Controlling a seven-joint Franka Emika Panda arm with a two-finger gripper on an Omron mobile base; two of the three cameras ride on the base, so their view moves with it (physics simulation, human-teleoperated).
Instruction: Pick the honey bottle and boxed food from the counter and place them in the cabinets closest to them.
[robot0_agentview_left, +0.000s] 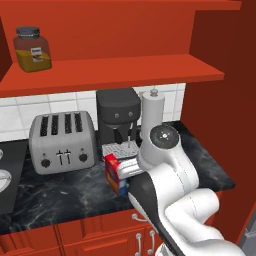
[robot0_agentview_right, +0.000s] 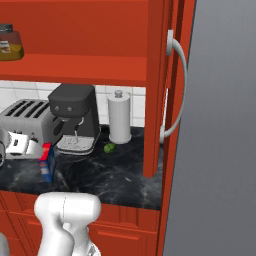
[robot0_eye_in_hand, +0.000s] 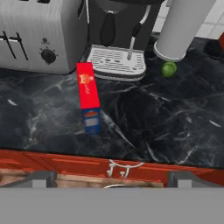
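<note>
While our gripper hangs above the counter's front edge with its jaws spread wide and nothing between them, we see the boxed food standing upright on the black marble, apart from the fingertips. It sits in front of the toaster and the coffee machine. We find the honey bottle on the open red cabinet shelf above the toaster. A small green lime lies beside the paper-towel roll
</note>
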